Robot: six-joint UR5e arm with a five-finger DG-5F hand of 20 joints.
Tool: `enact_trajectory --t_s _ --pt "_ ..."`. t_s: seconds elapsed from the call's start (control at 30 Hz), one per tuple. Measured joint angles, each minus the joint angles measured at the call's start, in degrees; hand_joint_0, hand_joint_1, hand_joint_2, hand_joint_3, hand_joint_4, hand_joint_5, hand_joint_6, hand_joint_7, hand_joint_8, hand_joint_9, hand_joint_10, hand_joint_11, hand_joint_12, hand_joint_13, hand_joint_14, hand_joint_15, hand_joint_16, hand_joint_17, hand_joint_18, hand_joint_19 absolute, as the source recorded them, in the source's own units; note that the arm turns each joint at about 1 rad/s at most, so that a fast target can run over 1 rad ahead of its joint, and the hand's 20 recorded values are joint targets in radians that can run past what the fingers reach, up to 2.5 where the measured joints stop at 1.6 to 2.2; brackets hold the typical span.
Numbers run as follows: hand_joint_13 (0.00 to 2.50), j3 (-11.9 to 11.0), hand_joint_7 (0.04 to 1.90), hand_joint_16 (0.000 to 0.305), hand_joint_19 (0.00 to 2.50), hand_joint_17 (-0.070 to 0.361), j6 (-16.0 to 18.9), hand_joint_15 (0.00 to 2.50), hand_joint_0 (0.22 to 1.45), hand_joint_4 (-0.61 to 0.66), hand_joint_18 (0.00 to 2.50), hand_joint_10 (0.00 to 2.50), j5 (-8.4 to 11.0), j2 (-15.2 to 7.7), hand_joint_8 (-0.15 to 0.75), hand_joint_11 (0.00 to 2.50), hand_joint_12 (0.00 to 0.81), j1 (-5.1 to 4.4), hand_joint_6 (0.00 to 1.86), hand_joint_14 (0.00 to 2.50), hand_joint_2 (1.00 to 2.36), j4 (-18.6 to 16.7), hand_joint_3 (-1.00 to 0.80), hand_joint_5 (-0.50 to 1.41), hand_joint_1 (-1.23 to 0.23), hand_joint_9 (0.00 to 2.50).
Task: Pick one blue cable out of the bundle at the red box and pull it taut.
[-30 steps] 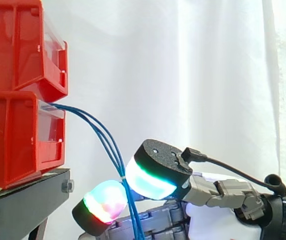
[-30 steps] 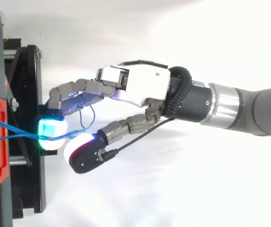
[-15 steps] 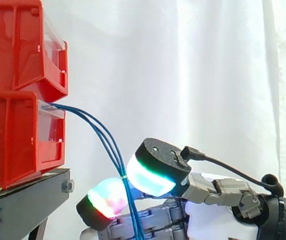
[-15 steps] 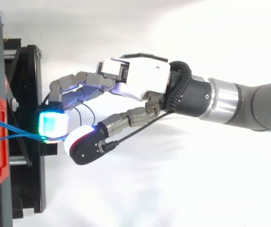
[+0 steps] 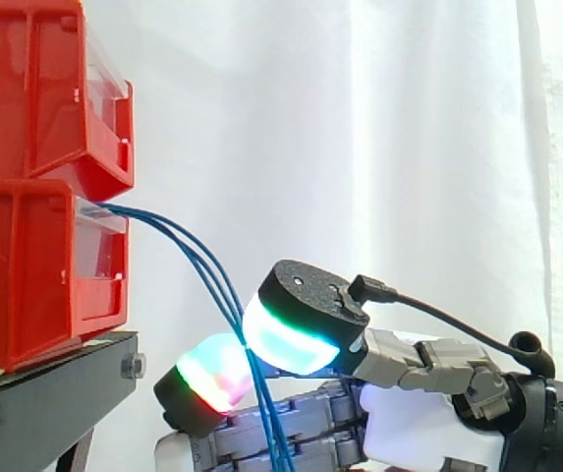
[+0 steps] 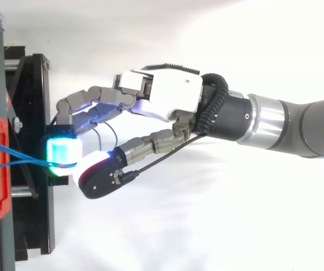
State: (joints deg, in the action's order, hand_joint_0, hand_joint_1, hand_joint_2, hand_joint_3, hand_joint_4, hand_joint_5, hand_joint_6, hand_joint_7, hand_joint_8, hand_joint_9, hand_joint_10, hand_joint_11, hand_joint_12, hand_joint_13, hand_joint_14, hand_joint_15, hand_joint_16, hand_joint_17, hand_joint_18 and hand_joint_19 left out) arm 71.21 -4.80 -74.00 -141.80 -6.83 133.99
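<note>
With the robot hand (image 6: 162,99) curled, we are pinching the blue cables (image 5: 217,283) between thumb and finger, near the red bin (image 5: 26,265).

Two red bins, a top bin (image 5: 35,88) and a bottom bin (image 5: 26,265). Three blue cables (image 5: 202,264) in one bundle. One black stand (image 5: 55,393), one hand (image 6: 162,99), one white curtain (image 5: 360,147).

Stacked bins (image 5: 28,258) sit at the left on the stand (image 5: 53,391). Cables (image 5: 205,267) run right from the lower bin, passing between the fingertips and hanging down.
</note>
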Motion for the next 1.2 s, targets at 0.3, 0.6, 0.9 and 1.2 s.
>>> enact_trajectory --t_s 0.3,0.6,0.9,1.2 --pt "0.73 -0.02 0.84 0.048 0.33 0.108 -0.06 0.34 0.66 0.20 0.60 0.01 0.00 -0.03 0.353 0.56 0.361 -0.07 0.81 0.01 1.02 -0.03 -0.23 -0.18 -0.77 0.80" --pt "0.77 -0.02 0.83 0.049 0.34 0.111 -0.61 0.40 0.65 0.17 0.62 0.01 0.02 -0.05 0.361 0.85 0.369 -0.27 0.86 0.01 1.02 0.00 -0.12 -0.19 -0.77 0.92" --pt "0.85 -0.02 0.82 0.049 0.34 0.111 -0.42 0.49 0.65 0.16 0.63 0.01 0.24 0.02 0.359 1.14 0.375 -0.29 0.86 0.02 1.02 0.36 -0.11 -0.19 -0.77 1.02" --pt "0.88 -0.02 0.82 0.049 0.35 0.111 -0.06 0.55 0.66 0.16 0.64 0.01 0.16 0.54 0.359 1.21 0.371 -0.30 0.87 0.02 1.02 1.53 -0.10 -0.19 -0.78 1.06"
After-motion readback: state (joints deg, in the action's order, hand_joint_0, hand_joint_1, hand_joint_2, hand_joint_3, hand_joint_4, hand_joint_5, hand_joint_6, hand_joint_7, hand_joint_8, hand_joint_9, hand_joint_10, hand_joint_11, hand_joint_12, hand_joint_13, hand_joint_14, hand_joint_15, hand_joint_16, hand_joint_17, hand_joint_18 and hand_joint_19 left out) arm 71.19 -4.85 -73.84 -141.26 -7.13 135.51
